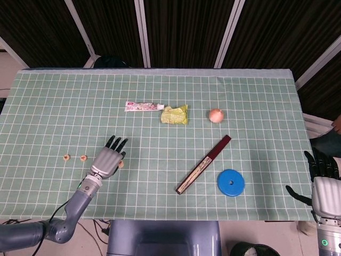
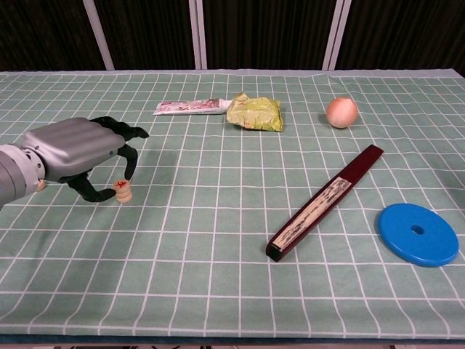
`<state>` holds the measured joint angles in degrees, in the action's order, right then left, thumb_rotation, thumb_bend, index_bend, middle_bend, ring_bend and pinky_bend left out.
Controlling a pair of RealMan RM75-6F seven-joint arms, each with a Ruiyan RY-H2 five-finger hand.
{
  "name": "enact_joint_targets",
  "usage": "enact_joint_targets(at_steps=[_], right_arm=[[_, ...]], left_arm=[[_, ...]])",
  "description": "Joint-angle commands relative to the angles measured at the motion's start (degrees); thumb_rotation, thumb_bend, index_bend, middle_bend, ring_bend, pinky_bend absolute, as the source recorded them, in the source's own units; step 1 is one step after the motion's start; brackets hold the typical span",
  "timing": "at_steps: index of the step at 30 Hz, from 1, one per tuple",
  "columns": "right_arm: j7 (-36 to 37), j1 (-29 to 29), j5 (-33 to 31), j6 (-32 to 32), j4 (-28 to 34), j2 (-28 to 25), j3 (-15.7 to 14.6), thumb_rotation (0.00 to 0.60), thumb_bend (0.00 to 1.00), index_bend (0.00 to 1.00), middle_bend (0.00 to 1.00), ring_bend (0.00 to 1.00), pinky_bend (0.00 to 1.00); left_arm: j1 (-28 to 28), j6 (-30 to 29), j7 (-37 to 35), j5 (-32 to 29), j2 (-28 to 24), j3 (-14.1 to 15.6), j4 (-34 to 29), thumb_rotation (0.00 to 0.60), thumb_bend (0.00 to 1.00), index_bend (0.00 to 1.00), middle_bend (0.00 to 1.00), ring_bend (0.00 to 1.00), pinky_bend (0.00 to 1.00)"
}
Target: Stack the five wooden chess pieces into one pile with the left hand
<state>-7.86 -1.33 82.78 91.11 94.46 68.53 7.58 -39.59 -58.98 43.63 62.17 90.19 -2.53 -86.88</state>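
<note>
Very little lettering shows, and none of it can be read for certain. The top chess piece (image 2: 123,186) of the small stack (image 2: 124,192) beside the left hand (image 2: 76,149) bears a red character, too small to make out. The toothpaste tube (image 2: 187,107) carries pink and red print, blurred beyond reading. The yellow-green packet (image 2: 255,113) shows faint markings only. The dark folded fan (image 2: 325,201) has fine patterning along its edge, not legible as text.
</note>
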Motion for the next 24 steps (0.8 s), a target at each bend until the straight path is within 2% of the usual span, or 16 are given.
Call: enact_joint_targets(at_steps=[1,8,16,24], right_arm=[[-0.02,0.00,0.01,0.00,0.00,0.01,0.00,0.600,0.23,0.08,0.01,0.00,0.00],[0.06,-0.01,0.06,0.03,-0.12,0.00,0.00,0.600,0.23,0.08,0.01,0.00,0.00],[-0.07,0.04,0.18,0.19,-0.10,0.07,-0.03,0.600,0.23,0.08,0.01,0.00,0.00],[-0.35,0.06,0.05,0.25,0.04,0.19,0.02,0.600,0.23,0.08,0.01,0.00,0.00]], left_arm=[[-0.09,-0.04,0.09,0.00,0.08,0.00,-0.08,0.600,0.33,0.43,0.02,0.00,0.00],[0.29,-1.58,0.31,0.22,-0.79,-0.14,-1.03,0.600,0.33,0.41,0.01,0.00,0.00],[2.44,-4.27,-2.21,1.47,-5.33,0.39,-4.17,0.600,0.33,0.40,0.01,0.00,0.00],[5.07,-3.05,-11.12,2.27,-7.38,1.31,1.56,0.600,0.31,0.40,0.01,0.00,0.00]])
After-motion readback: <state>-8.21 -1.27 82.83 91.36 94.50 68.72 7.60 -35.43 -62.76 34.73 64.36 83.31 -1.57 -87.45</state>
